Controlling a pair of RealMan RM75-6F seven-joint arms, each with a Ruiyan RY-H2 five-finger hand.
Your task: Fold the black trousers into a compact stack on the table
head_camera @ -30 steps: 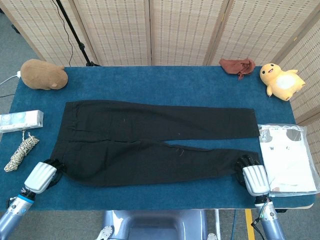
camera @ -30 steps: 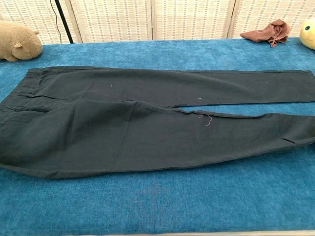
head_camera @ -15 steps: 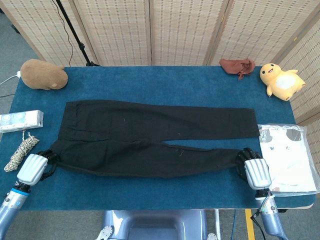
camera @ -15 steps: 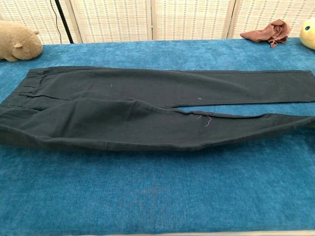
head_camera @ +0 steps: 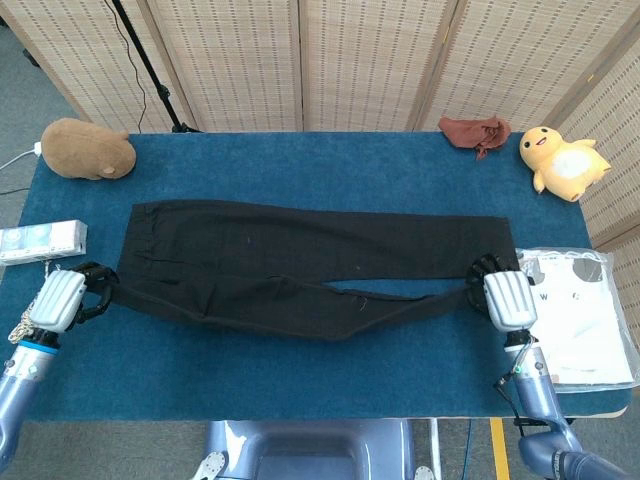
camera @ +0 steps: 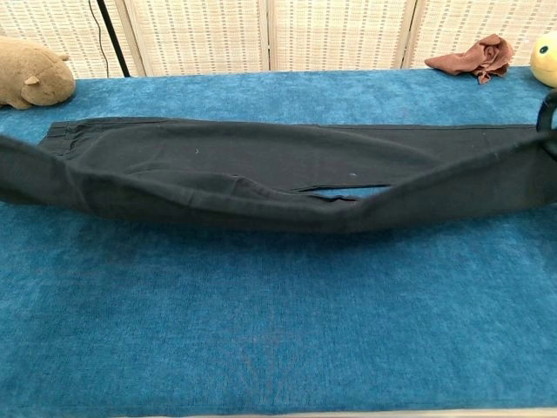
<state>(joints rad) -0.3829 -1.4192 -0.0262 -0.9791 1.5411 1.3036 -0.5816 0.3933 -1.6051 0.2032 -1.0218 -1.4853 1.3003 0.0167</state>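
Observation:
The black trousers lie lengthwise across the blue table, waistband to the left, leg ends to the right. My left hand grips the near waistband corner at the left end. My right hand grips the near leg's hem at the right end. Both hold the near leg lifted off the table, so it sags between them in front of the far leg. In the chest view only a dark bit of the right hand shows at the right edge.
A brown plush sits at the back left, a rust cloth and a yellow chick plush at the back right. A white box and a rope coil lie left, a bagged white garment right.
Both hands have lifted the near leg's edge and carried it away from the front edge toward the far leg. The near half now hangs slack instead of lying flat.

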